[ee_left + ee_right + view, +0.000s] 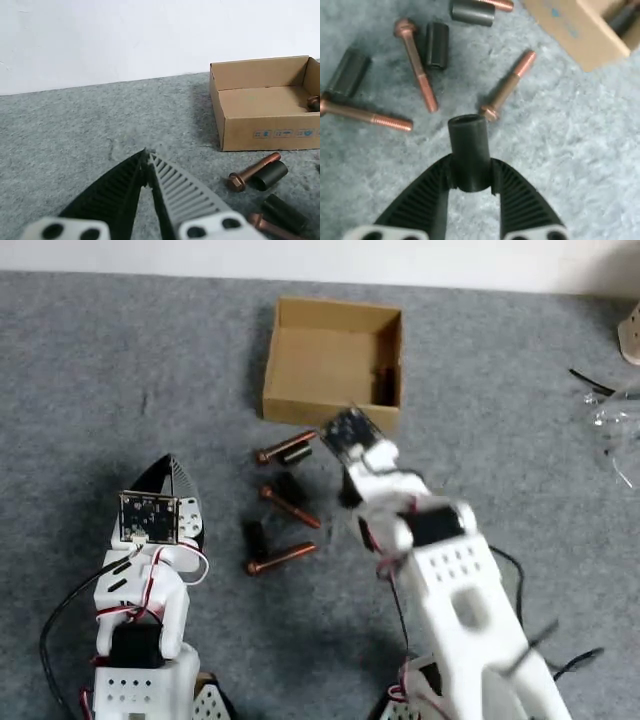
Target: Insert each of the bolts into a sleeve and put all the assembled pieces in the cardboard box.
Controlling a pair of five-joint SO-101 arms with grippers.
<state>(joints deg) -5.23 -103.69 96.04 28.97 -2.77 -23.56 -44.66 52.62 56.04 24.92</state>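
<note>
My right gripper (470,167) is shut on a black sleeve (469,150), held upright above the grey carpet, a little short of the cardboard box (330,360). Copper bolts (416,70) (509,85) (365,115) lie loose beyond it, with more black sleeves (436,45) (350,72) among them. In the high view three bolts (285,448) (290,506) (282,558) lie between the arms. My left gripper (147,160) is shut and empty, resting at the left (170,465), apart from the parts. A dark piece (383,385) lies inside the box.
The box's near wall (270,132) stands just behind a bolt (252,171) and sleeve (270,175). A white wall borders the carpet at the back. Cables and clear plastic (610,415) lie at the far right. Open carpet stretches left of the box.
</note>
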